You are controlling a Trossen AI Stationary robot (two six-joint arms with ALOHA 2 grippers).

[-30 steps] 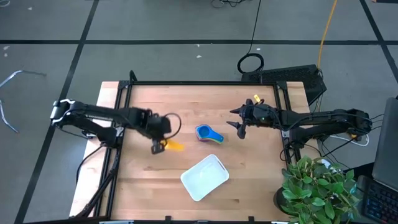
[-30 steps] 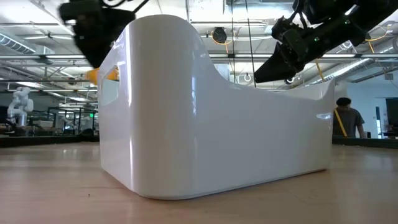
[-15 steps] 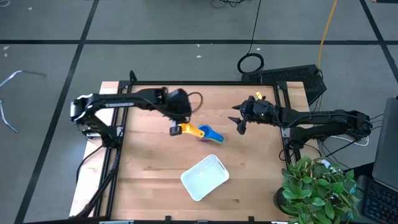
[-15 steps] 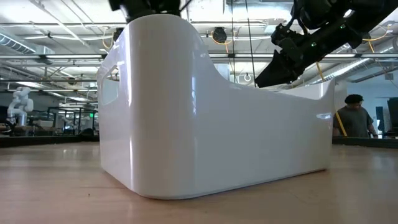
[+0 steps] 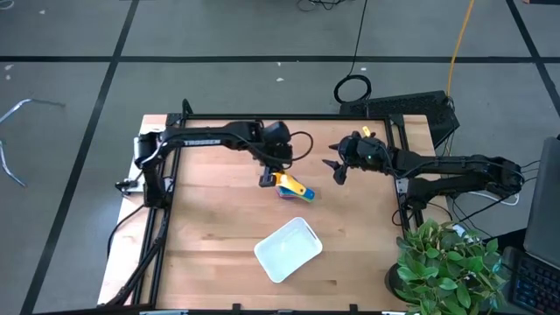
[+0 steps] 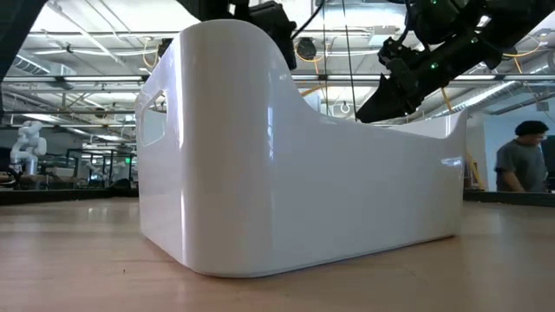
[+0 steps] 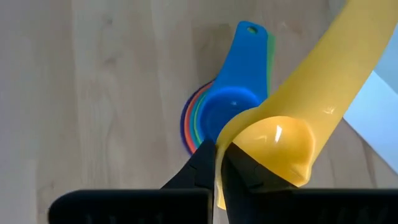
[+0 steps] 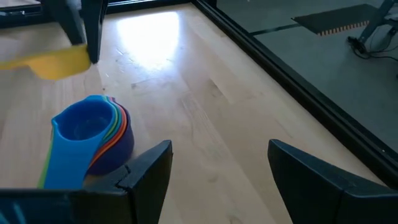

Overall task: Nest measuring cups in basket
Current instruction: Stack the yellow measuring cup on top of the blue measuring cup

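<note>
Yellow plastic fills the left wrist view: the left gripper has its dark fingers pinched tight on the rim of the round-bowled yellow measuring cup, whose flat handle slants away from them. In the high view this gripper carries the cup in the air directly over the stack of nested plastic measuring cups lying near the middle of the light wooden table. That stack shows a bright blue cup on top, with green, orange, red and dark blue rims peeking out beneath.

The right gripper hovers just beside the stack, on its right, with fingers spread wide and grasping nothing.

The shallow white rectangular plastic basket sits near the front edge of the table, turned at an angle, well apart from the stack, with nothing in it. Bare wood lies between basket and cups.
</note>
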